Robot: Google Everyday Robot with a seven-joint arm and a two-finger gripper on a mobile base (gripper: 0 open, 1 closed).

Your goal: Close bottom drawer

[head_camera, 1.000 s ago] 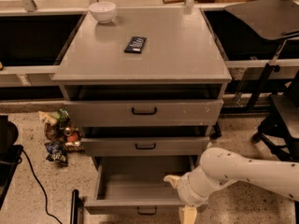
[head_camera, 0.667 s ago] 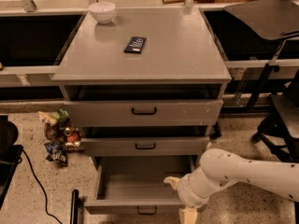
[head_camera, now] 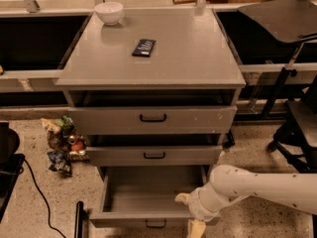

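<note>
The bottom drawer (head_camera: 148,195) of the grey cabinet stands pulled far out, showing a plain, empty grey box. Its narrow front panel with a small black loop handle (head_camera: 156,224) sits at the lower edge of the camera view. My gripper (head_camera: 189,213) is at the drawer's front right corner, on a white arm (head_camera: 257,187) that reaches in from the right. One yellowish finger (head_camera: 182,198) lies over the inside of the drawer. The other (head_camera: 196,228) hangs outside, in front of the panel. The fingers are apart and hold nothing.
The mid drawer (head_camera: 153,155) and top drawer (head_camera: 152,118) are shut. A white bowl (head_camera: 109,11) and a black packet (head_camera: 143,47) lie on the cabinet top. Snack bags (head_camera: 62,145) and a black cable (head_camera: 39,195) lie on the floor at left. A dark chair (head_camera: 297,123) stands at right.
</note>
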